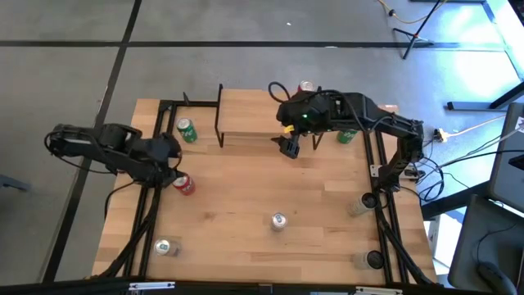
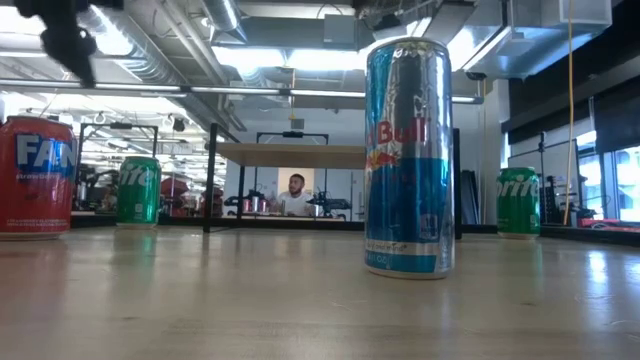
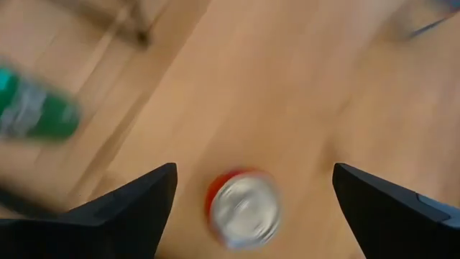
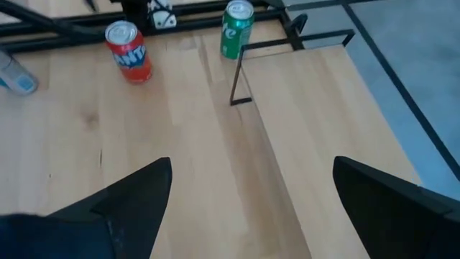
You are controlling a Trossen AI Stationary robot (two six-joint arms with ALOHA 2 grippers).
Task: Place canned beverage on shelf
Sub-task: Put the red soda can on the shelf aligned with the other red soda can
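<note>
Red Bull can (image 2: 408, 157) center | Fanta can (image 2: 35, 176) under spread left claw (image 3: 248, 194) | right claw (image 4: 251, 191) spread

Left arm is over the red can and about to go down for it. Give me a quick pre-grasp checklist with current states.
1. Left gripper open: ok, fingers spread wide.
2. Red Fanta soda can between the fingers: ok, roughly centred, seen from above.
3. Can upright: ok, it stands on the wooden tabletop.
4. Space around the can: ok, the green Sprite can stands apart.
5. Light-wood shelf on black metal legs free for placing: cannot tell, the right arm covers part of it.
6. Right gripper out of the way: not ok, it hangs open at the shelf's front edge.
</note>
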